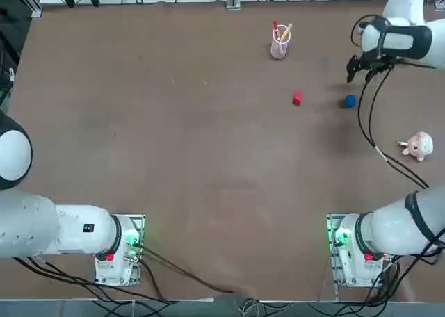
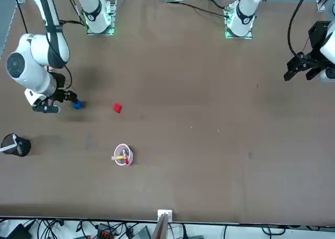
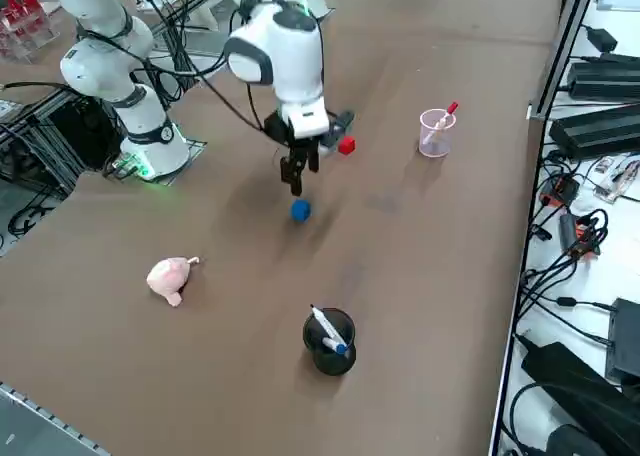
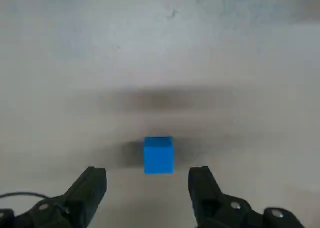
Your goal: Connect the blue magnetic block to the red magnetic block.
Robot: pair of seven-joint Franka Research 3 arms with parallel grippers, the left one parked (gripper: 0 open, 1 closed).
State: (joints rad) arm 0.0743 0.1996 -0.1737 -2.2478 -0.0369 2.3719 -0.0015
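Brown table (image 1: 174,157): clear cup (image 1: 279,47) holds pens; right jaws (image 4: 148,180) spread

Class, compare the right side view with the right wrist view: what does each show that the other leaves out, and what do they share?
Only the right side view shows the red magnetic block, the clear cup holding a pen, the pink plush toy, the black cup and the right arm's body.

Only the right wrist view shows that the jaws stand open, the cube between and just ahead of the fingertips.

Both show the blue magnetic block lying on the brown table, with the right gripper hovering close by.
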